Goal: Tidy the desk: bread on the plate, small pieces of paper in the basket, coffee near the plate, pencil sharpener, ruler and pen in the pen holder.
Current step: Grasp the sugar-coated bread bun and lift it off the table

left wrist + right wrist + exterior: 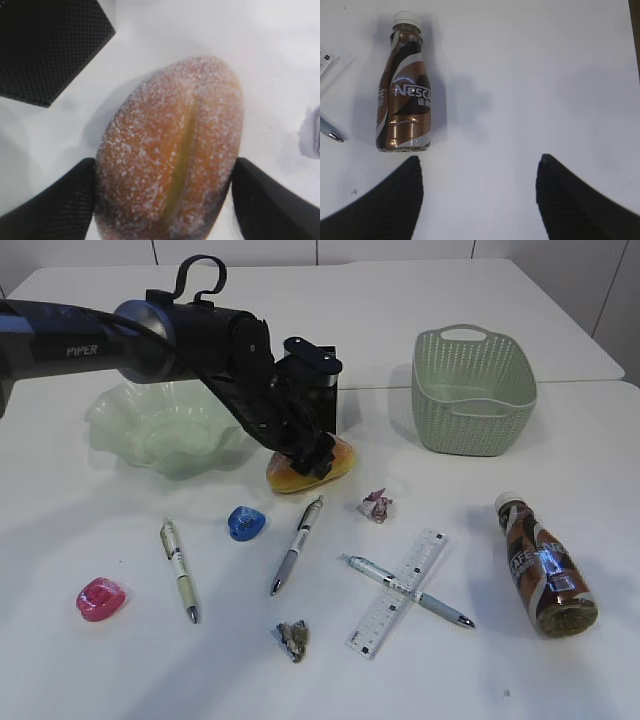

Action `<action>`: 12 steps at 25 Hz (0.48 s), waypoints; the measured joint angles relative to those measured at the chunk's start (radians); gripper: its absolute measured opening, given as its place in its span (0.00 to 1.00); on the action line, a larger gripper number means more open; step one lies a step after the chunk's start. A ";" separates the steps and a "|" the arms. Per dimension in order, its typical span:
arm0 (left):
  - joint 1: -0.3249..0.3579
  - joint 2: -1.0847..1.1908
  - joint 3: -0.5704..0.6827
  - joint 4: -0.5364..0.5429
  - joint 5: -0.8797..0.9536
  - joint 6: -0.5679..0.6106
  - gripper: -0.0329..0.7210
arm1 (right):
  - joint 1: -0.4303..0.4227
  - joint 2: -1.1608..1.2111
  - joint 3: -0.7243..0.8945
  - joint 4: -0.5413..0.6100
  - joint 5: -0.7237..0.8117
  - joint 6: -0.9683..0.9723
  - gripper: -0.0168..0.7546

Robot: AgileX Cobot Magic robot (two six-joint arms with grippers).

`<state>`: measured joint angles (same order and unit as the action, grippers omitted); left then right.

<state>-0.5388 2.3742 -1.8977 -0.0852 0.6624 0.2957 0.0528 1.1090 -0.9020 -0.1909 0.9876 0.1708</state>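
Note:
The sugar-dusted bread point(285, 479) point(170, 150) lies on the white desk point(120, 540) just right of the green glass plate point(110, 412). My left gripper point(315, 462) point(163, 200) is down over the bread, with one open finger on each side. The black mesh pen holder point(347, 405) point(45, 45) stands right behind it. The coffee point(545, 565) point(405, 90) lies on its side at the right. My right gripper point(480, 195) hovers open over bare desk near the bottle's base. The clear ruler point(400, 590) lies under a blue pen point(440, 607).
The sage basket point(473, 390) stands at the back right. Two more pens point(179, 568) point(297, 543), a blue sharpener point(245, 523), a pink sharpener point(100, 599) and two crumpled paper pieces point(376, 505) point(293, 638) lie scattered at the front.

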 joint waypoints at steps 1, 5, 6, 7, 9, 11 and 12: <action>0.000 0.000 0.000 0.000 0.001 0.000 0.82 | 0.000 0.000 0.000 0.000 0.000 0.000 0.74; 0.000 0.000 0.000 0.000 0.007 0.000 0.78 | 0.000 0.000 0.000 -0.002 -0.002 0.000 0.74; 0.000 0.000 0.000 0.000 0.007 0.000 0.75 | 0.000 0.000 0.000 -0.002 -0.002 0.000 0.74; 0.000 0.000 -0.001 0.000 0.011 0.000 0.73 | 0.000 0.000 0.000 -0.003 -0.002 0.000 0.74; 0.000 0.000 -0.002 0.000 0.021 0.000 0.66 | 0.000 0.000 0.000 -0.005 -0.004 0.000 0.74; 0.000 0.000 -0.002 -0.003 0.031 0.000 0.59 | 0.000 0.000 0.000 -0.005 -0.004 0.000 0.74; 0.000 0.000 -0.003 -0.003 0.042 0.000 0.54 | 0.000 0.000 0.000 -0.005 -0.004 0.000 0.74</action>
<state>-0.5388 2.3742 -1.9007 -0.0878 0.7042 0.2957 0.0528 1.1090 -0.9020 -0.1957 0.9833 0.1708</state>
